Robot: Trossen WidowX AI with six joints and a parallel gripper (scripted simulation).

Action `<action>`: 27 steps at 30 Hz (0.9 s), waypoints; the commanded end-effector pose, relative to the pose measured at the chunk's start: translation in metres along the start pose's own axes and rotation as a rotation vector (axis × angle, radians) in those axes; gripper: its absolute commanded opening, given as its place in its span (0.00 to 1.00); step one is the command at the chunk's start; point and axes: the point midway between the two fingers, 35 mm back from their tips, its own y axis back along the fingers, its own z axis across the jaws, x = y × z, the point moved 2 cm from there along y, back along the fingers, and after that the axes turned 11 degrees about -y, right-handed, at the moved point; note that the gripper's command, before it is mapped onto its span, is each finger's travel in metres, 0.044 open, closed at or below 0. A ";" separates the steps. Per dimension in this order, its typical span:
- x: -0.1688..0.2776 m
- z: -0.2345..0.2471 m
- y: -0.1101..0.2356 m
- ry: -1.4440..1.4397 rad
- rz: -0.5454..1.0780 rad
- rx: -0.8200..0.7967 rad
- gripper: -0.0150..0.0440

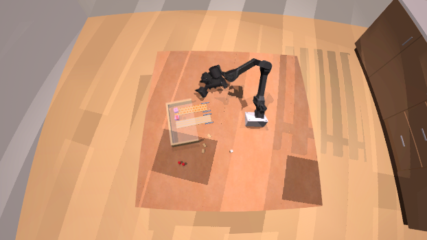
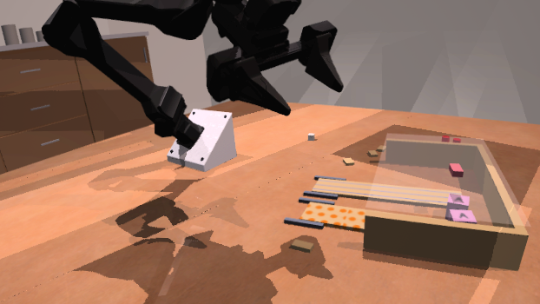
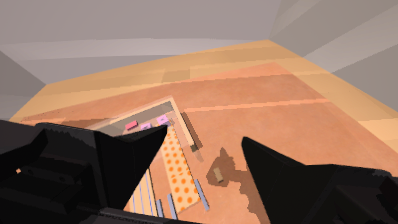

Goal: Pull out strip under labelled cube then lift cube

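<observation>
An orange-dotted strip (image 1: 192,109) (image 2: 332,215) (image 3: 175,161) and a striped strip (image 1: 195,121) (image 2: 369,189) (image 3: 142,196) lie side by side, their near ends outside a low-walled box (image 1: 185,142) (image 2: 425,239). One purple cube (image 2: 462,215) (image 3: 162,120) is at the dotted strip's inner end. Another purple cube (image 2: 457,200) (image 3: 145,126) is near the striped strip's inner end. Both show dark marks on top, too small to read; their exact contact with the strips is unclear. My gripper (image 2: 315,102) (image 3: 204,134) is open and empty, high above the table, outside the box.
A transparent sheet covers the box. A red block (image 2: 456,169) (image 3: 131,125) lies inside it. Dark rails (image 2: 304,222) flank the strips. A tan block (image 2: 302,246) (image 3: 218,175) lies beside the dotted strip. A small white cube (image 1: 231,151) (image 2: 311,136) and red pieces (image 1: 179,162) lie farther off.
</observation>
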 end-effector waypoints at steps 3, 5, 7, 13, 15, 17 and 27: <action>0.065 0.061 0.052 0.177 0.054 -0.122 0.93; 0.087 0.075 0.071 0.243 0.059 -0.161 0.93; 0.110 0.086 0.091 0.313 0.058 -0.198 0.93; 0.127 0.092 0.106 0.367 0.053 -0.224 0.93; 0.127 0.092 0.106 0.367 0.053 -0.224 0.93; 0.127 0.092 0.106 0.367 0.053 -0.224 0.93; 0.127 0.092 0.106 0.367 0.053 -0.224 0.93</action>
